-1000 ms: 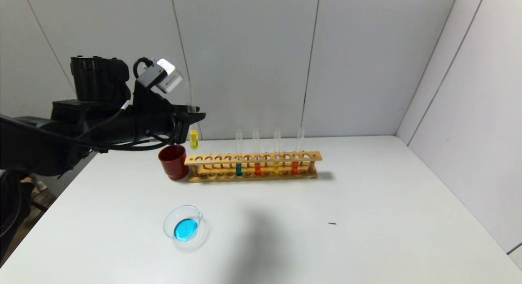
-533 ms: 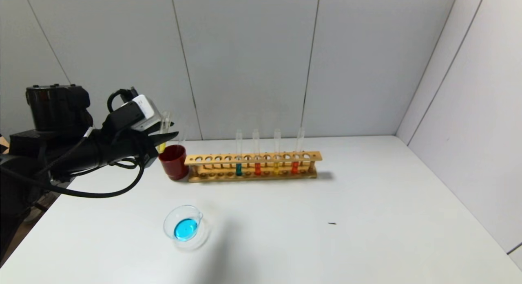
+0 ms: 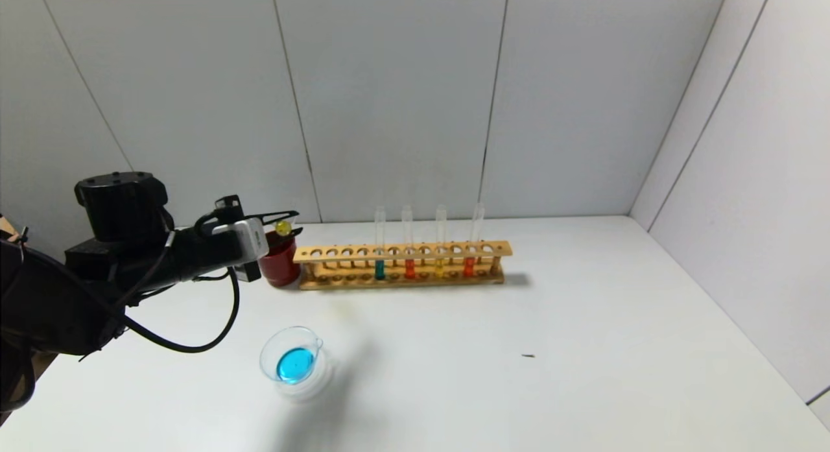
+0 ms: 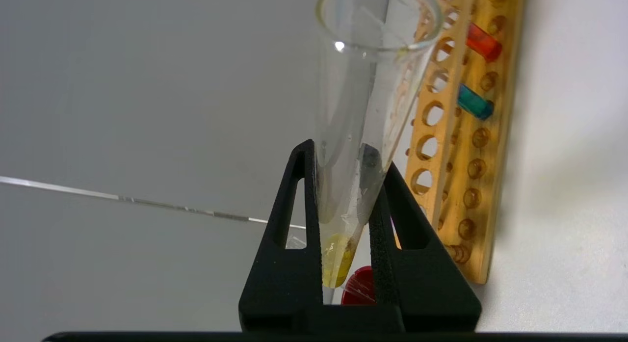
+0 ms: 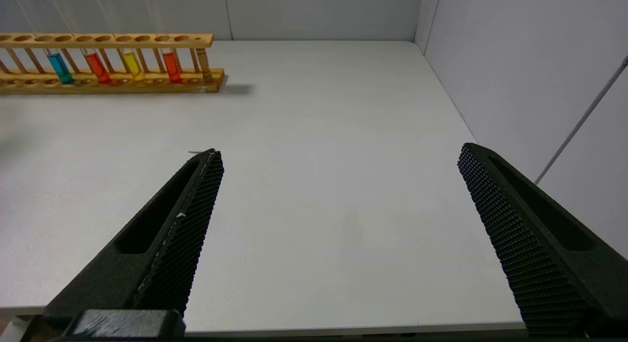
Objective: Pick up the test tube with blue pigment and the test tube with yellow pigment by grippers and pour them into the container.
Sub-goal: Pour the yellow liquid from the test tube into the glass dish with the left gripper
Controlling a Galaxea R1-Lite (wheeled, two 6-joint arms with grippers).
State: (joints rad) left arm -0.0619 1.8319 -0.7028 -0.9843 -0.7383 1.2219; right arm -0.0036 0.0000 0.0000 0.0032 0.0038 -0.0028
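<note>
At the left edge of a white table, the robot's left gripper hovers beside a dark red cup, its two black fingers pinching the test tube with yellow pigment low on the glass, just above a small pool of pale yellow liquid at the rounded bottom; in the left wrist view the tube's open mouth points towards the camera, so the tube seems to be tipped well over from upright, probably in readiness for pouring. The container, a shallow clear dish with a pouring lip, sits on the table nearer the robot and well apart from the gripper; it already holds a puddle of bright blue liquid, which suggests the blue half of the job is done and only the yellow is left to add. To the right of the cup a long wooden rack stands near the back wall, holding four upright tubes: the test tube with blue pigment, two with red-orange liquid, and another yellow one between those. The right gripper is parked over bare table at the right side, its textured fingers spread wide apart and holding nothing
</note>
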